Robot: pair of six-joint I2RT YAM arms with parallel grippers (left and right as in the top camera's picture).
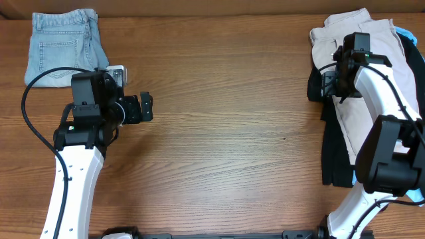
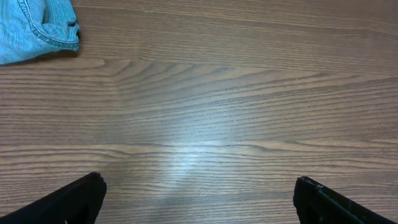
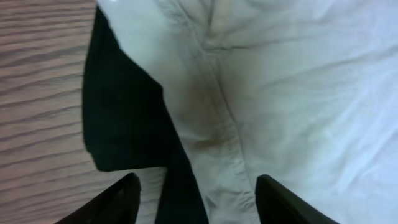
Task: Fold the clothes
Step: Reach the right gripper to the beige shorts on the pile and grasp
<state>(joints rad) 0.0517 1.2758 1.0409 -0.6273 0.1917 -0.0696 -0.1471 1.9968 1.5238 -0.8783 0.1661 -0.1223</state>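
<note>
The pale beige khaki shorts [image 1: 345,40] lie on a pile at the table's right edge, on top of a black garment [image 1: 335,156], with a light-blue garment [image 1: 405,32] showing at the far right. My right gripper [image 1: 330,85] is open and hovers over the pile's left edge; in the right wrist view its fingers [image 3: 196,199] straddle a seam of the shorts [image 3: 280,93] next to the black garment [image 3: 124,118]. My left gripper [image 1: 146,107] is open and empty over bare wood, also in the left wrist view [image 2: 199,199].
A folded pair of light-blue denim shorts [image 1: 63,43] lies at the far left corner; its edge shows in the left wrist view [image 2: 34,28]. The brown wooden table [image 1: 226,119] stretches between the two arms.
</note>
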